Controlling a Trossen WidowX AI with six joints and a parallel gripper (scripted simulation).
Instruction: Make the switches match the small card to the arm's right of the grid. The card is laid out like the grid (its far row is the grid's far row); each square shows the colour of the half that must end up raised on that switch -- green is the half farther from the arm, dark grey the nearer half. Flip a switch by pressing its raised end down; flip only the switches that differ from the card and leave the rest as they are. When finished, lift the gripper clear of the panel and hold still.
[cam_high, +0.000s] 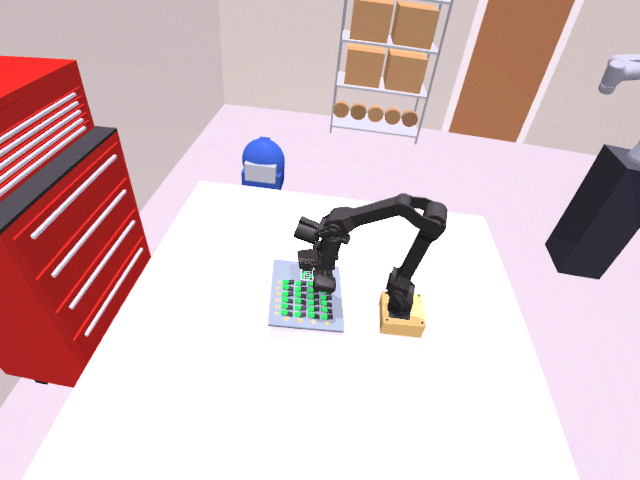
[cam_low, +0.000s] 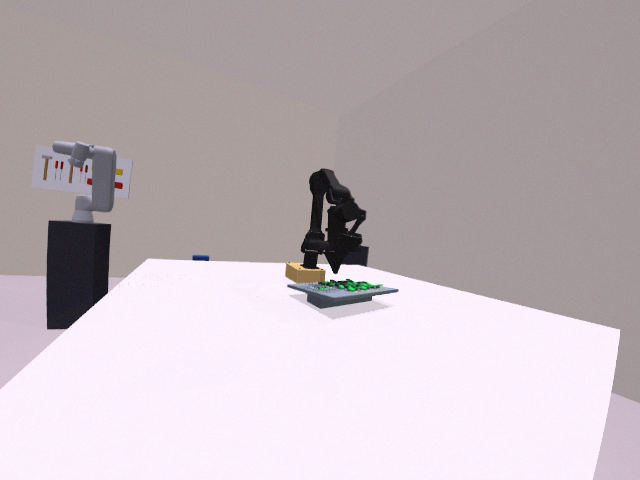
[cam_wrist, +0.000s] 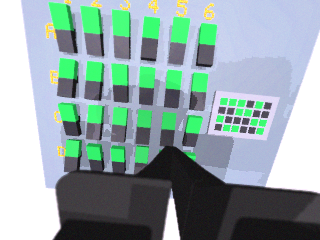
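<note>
The grey panel (cam_high: 336, 323) (cam_low: 341, 297) (cam_wrist: 260, 60) carries rows A to D of green-and-dark switches. My gripper (cam_low: 336, 272) (cam_wrist: 169, 151) is shut and empty, its tip above the panel; in the wrist view it covers most of switch D5 and part of D6. Switches A1, A2, A3 and A5 look green-raised, A4 and A6 dark-raised; many others are hard to tell. The white card (cam_high: 306, 275) (cam_wrist: 243, 115) is right of the grid. Its far row reads green, green, green, dark, green, dark; its second row dark, dark, green, green, dark, dark.
The arm's wooden base block (cam_high: 402, 326) (cam_low: 305, 273) stands on the table near the panel. A blue helmet-like object (cam_high: 263, 160) is beyond the table edge, and a red tool cabinet (cam_high: 111, 227) stands at the left. Another grey arm (cam_low: 103, 180) stands on a dark pedestal.
</note>
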